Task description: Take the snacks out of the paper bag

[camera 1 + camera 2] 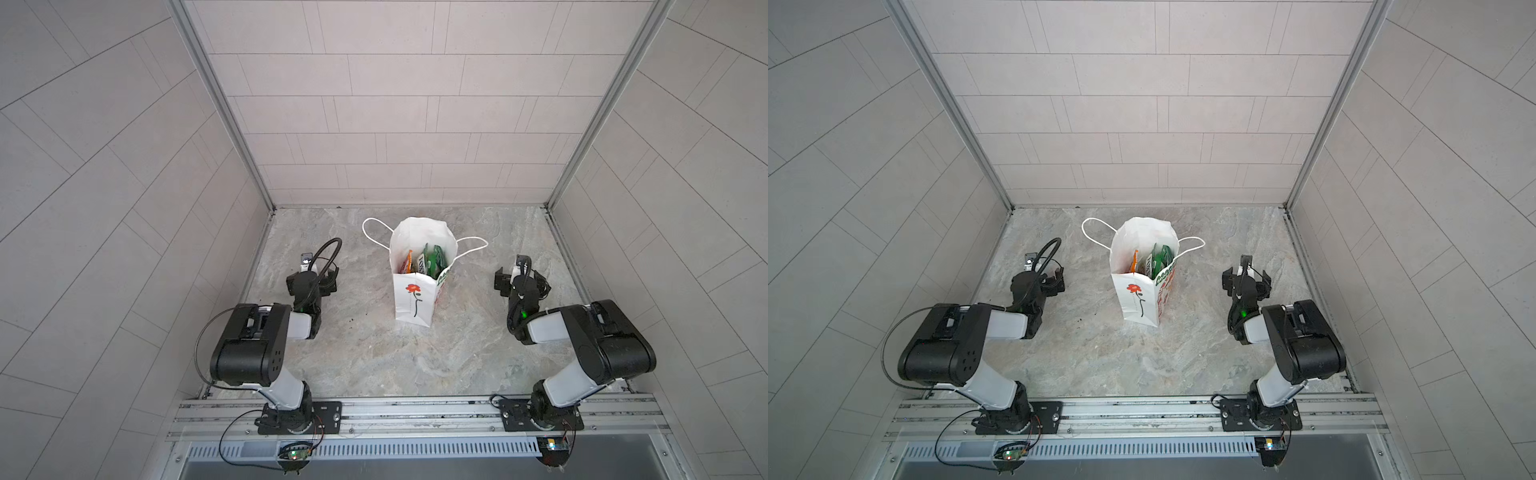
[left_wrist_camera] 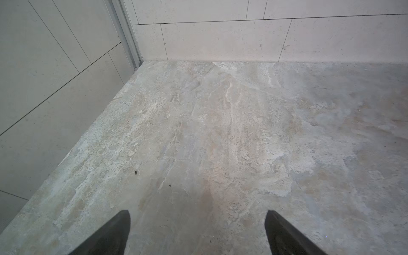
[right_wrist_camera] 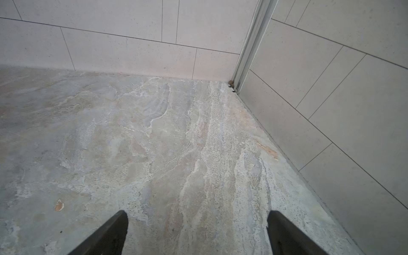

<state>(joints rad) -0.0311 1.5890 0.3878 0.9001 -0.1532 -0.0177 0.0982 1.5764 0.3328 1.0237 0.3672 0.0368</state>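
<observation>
Your left gripper (image 1: pixel 312 275) sits low over the table (image 1: pixel 374 357), jaws spread wide with nothing between them; its wrist view shows only bare stone ahead. Your right gripper (image 1: pixel 520 279) is the same, wide open and empty, facing the far corner. The paper bag (image 1: pixel 413 297) stands upright between your two hands, well apart from each, with its mouth open. The snacks (image 1: pixel 434 258) are inside it: an orange packet (image 1: pixel 409 262) on the left hand's side, green ones toward the right hand. How many is hard to count from up here
</observation>
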